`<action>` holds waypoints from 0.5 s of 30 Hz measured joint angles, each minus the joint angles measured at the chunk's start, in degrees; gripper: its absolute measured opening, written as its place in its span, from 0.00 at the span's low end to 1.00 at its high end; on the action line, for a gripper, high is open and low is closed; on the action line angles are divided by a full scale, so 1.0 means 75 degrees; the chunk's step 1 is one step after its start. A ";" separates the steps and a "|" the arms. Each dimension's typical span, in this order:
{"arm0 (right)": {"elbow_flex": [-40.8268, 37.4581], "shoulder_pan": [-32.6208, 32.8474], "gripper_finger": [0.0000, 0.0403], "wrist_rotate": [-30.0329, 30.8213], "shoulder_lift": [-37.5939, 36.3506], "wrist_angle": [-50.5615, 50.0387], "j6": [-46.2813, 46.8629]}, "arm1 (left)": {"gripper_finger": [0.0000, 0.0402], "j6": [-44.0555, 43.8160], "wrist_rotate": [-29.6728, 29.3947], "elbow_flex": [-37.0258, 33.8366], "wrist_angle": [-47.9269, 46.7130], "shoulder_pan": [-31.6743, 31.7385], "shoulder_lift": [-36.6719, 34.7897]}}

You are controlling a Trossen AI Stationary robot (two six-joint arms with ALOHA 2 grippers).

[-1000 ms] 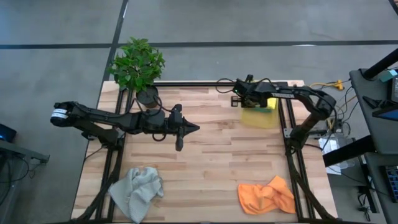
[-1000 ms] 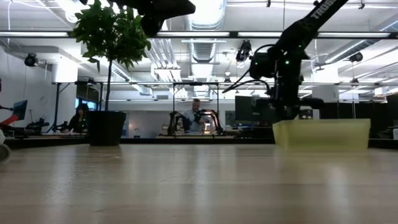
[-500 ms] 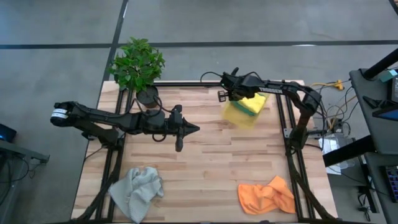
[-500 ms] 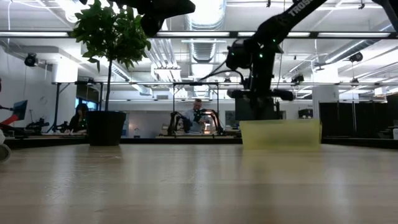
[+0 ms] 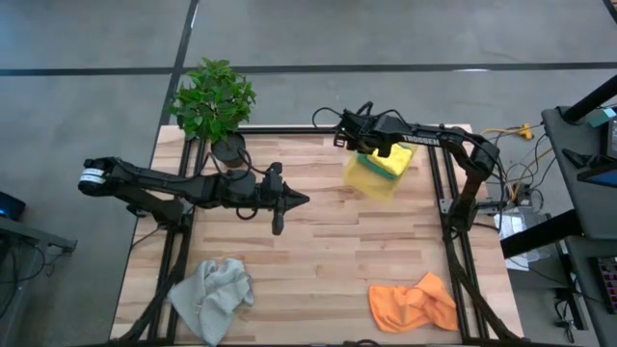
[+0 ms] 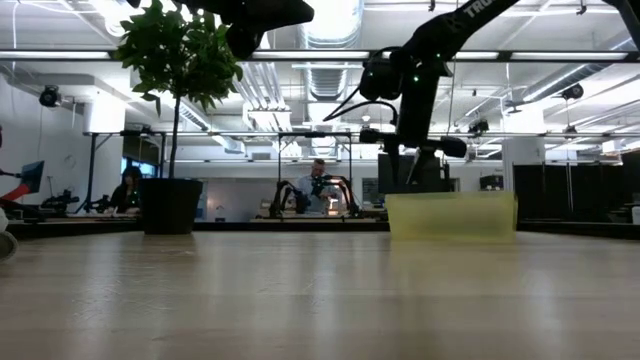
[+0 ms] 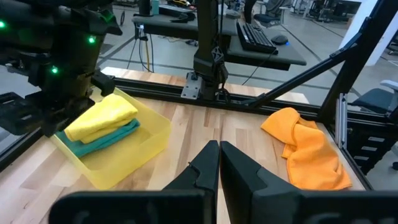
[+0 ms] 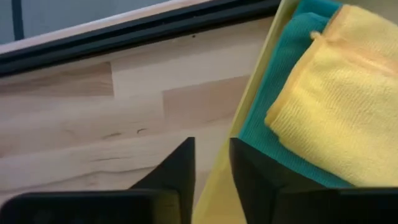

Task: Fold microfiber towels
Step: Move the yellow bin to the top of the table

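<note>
Pale wooden planks are making up the surface (image 5: 318,251). Near its far edge, the right claw (image 8: 211,163) is straddling the translucent yellow bin's (image 7: 134,152) thin wall, fingers slightly parted. Inside, a folded yellow towel (image 7: 102,116) is lying on a teal towel (image 7: 106,138). Crumpled grey towel (image 5: 214,295) and orange towel (image 5: 413,303) are sitting along the near edge. The left claw (image 7: 219,163) is pinched together, empty, at mid-surface.

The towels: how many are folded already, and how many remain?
Two look done: the yellow towel lies folded on the teal towel inside the bin. The right gripper is at the bin's rim, fingers slightly apart astride the wall; no towel is held. The left gripper waits shut over mid-table. Left: the grey towel and the orange towel, both crumpled.
</note>
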 joint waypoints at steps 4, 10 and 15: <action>0.0000 -0.0051 0.32 -0.0147 0.0078 -0.0023 0.0233 | 0.00 0.0000 0.0000 0.0000 0.0002 0.0000 0.0000; -0.0009 -0.0068 0.33 -0.0975 0.0552 -0.0026 0.0625 | 0.00 0.0000 0.0001 0.0000 -0.0012 0.0000 0.0000; -0.0015 0.0029 0.26 -0.1104 0.0688 -0.0039 0.0760 | 0.00 -0.0003 0.0000 -0.0002 -0.0014 -0.0027 0.0000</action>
